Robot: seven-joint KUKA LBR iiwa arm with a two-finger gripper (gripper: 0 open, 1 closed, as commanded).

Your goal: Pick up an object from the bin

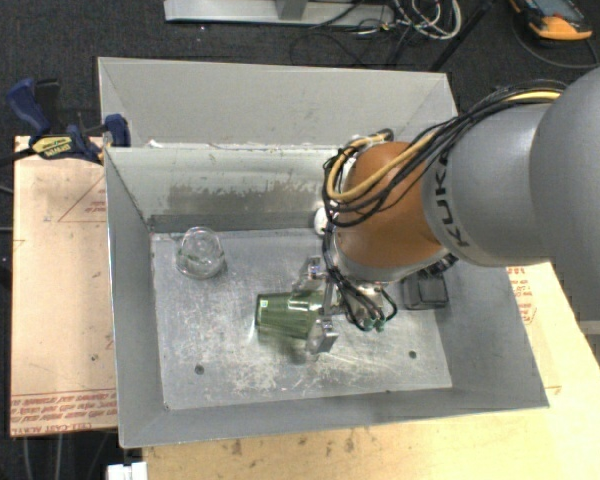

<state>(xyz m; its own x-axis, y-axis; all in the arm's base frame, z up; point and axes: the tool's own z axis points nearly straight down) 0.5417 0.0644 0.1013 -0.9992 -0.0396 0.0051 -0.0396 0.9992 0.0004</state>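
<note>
My gripper (317, 308) is down at the bin floor, just right of the middle. Its fingers stand open, one on the far side and one on the near side of the right end of a green translucent cup-like thing (283, 316). The green thing lies on its side on the floor and sits between the fingers without being clamped. A clear glass cup (200, 252) stands at the back left of the floor, well away from the gripper.
A small black thing (426, 290) lies at the right of the floor, partly hidden under the arm. The arm with its orange cover and cables hangs over the bin's right half. The sloping grey walls close in on all sides.
</note>
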